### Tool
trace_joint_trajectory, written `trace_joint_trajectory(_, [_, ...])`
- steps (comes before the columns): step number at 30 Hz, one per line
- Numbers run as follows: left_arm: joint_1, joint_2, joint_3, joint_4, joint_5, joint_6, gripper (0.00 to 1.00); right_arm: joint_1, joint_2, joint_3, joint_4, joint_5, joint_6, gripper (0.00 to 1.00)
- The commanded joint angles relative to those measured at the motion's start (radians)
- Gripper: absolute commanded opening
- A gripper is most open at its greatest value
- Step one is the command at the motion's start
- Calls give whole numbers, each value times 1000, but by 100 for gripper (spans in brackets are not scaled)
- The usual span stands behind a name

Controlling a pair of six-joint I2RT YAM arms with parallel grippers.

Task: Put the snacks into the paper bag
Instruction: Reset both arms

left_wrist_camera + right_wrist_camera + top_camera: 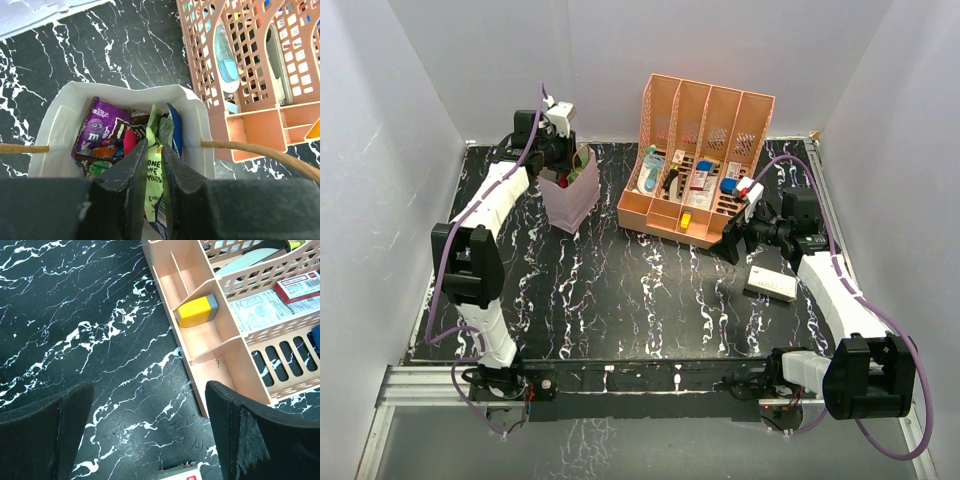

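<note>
top view: the paper bag point(570, 205) stands upright at the far left of the tabletop point(640, 300), just left of the peach rack point(700, 150), with the left hand point(565, 165) dipped into its mouth.

left wrist view: the left hand point(154, 146) is nearly closed, pinching a green packet point(154, 175) inside the paper bag point(65, 107), beside a purple packet point(100, 125).

right wrist view: the right hand point(147, 390) hangs wide open over the tabletop point(75, 315), holding nothing, beside the peach rack point(225, 355).

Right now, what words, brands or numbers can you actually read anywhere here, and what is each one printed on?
"ONE", with what looks like "MINIS" under it: green packet in the paper bag.
White "m" letters: brown band on the purple packet.
Red-and-white box and printed sheet in the rack: too small to read.
</note>
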State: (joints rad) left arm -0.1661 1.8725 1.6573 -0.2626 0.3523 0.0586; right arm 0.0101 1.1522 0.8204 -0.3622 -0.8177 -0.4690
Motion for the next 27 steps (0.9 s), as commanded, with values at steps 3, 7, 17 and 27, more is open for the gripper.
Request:
trace_joint_trajectory(3, [-6, -7, 38, -9, 24, -4, 13, -7, -21, 3, 49, -10, -8, 98])
trace_joint_trajectory(7, [-6, -10, 24, -6, 16, 4, 11, -7, -21, 3, 49, -14, -8, 99])
trace_joint_trajectory(17, [-5, -39, 28, -2, -17, 36, 22, -7, -14, 3, 48, -12, -10, 98])
trace_joint_trajectory(27, [-6, -107, 37, -29, -98, 114, 35, -7, -21, 5, 48, -8, -8, 99])
